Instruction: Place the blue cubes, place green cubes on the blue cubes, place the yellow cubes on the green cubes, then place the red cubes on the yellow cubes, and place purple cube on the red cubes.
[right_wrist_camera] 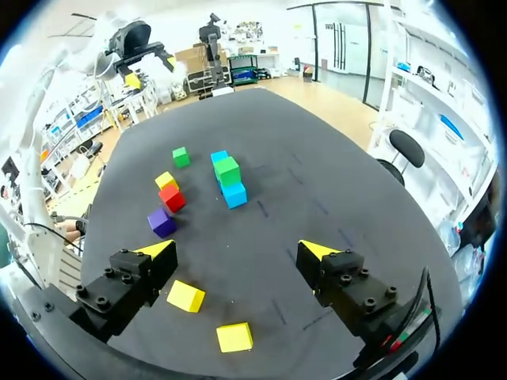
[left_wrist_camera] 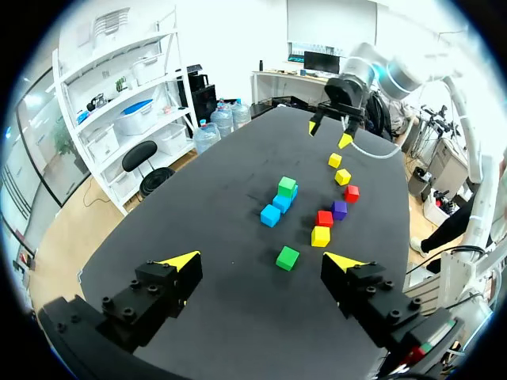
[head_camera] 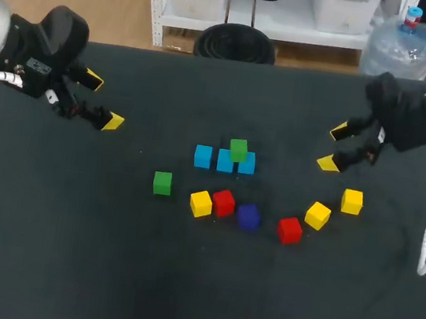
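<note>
A black table (head_camera: 63,265) fills the head view. At its centre, three blue cubes (head_camera: 225,161) sit in a row with small gaps. One green cube (head_camera: 237,149) rests on top of them, toward the row's right end. A second green cube (head_camera: 162,182) lies alone to the lower left of the row. Just below the row, a yellow cube (head_camera: 200,203) touches a red cube (head_camera: 223,202), and the purple cube (head_camera: 248,216) is just to their right. Further right lies a second red cube (head_camera: 289,230). From it, two more yellow cubes (head_camera: 317,215) step up toward the right edge.

The left gripper (head_camera: 103,100) hangs at the upper left, fingers spread wide and empty, well apart from every cube. The right gripper (head_camera: 333,147) hangs at the upper right, also wide and empty, with the yellow pair near, below it.
</note>
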